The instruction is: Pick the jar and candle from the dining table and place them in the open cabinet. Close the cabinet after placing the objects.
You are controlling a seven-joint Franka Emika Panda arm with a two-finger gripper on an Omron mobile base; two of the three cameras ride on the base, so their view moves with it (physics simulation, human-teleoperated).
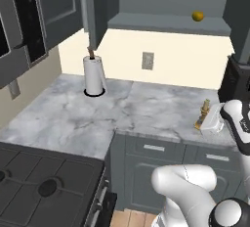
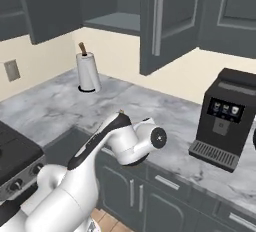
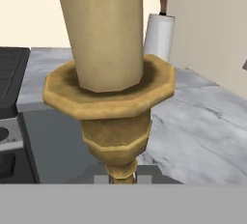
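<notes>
My gripper (image 1: 211,123) is shut on the candle (image 1: 202,114), a pale-yellow stick in a golden brass holder, held over the right part of the marble counter (image 1: 122,113). In the hand view the candle (image 3: 103,35) fills the middle, and its holder's stem runs down between the fingertips of the gripper (image 3: 120,177). Above the counter the dark cabinet (image 1: 168,23) stands open, its door (image 1: 100,6) swung out to the left. From the right side, the cabinet (image 2: 117,22) shows its shelf. The jar and the dining table are out of view.
A paper towel roll (image 1: 93,77) stands at the back of the counter. A black coffee machine (image 2: 225,118) sits to the right. A stove (image 1: 39,182) lies at the lower left. A small yellow-orange round thing (image 1: 197,16) rests on the cabinet shelf.
</notes>
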